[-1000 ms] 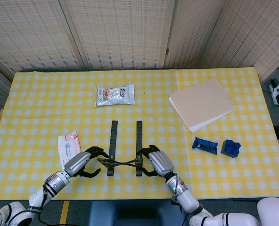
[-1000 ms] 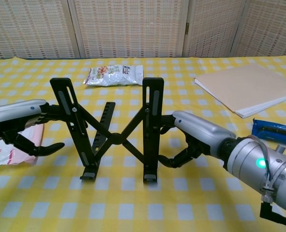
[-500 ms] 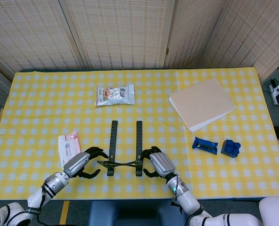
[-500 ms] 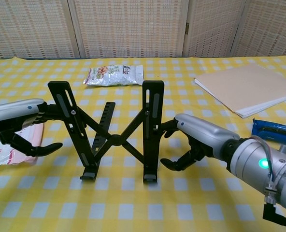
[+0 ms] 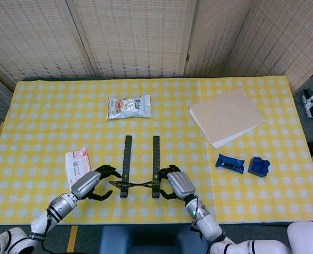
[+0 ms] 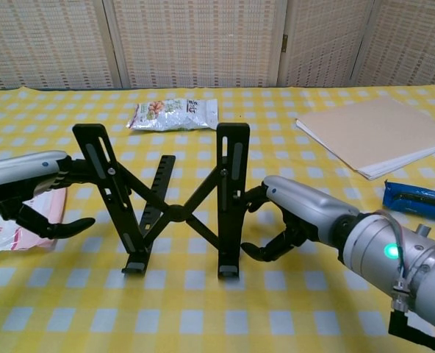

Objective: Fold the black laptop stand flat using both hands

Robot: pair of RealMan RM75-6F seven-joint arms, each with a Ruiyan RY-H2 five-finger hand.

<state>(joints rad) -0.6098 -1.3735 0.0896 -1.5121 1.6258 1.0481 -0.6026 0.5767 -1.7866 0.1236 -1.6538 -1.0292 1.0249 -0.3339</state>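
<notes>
Near the six o'clock edge of the checked tablecloth (image 5: 51,106), the black laptop stand (image 6: 170,209) stood unfolded, its arms crossed in an X. At its nine o'clock the left hand (image 6: 34,193) curled its fingers apart around one upright, holding nothing. At three o'clock the right hand (image 6: 295,217) cupped likewise beside the other upright.

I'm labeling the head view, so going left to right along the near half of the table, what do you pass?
Wet wipes pack → left hand → black laptop stand → right hand → blue packet → blue block.
</notes>
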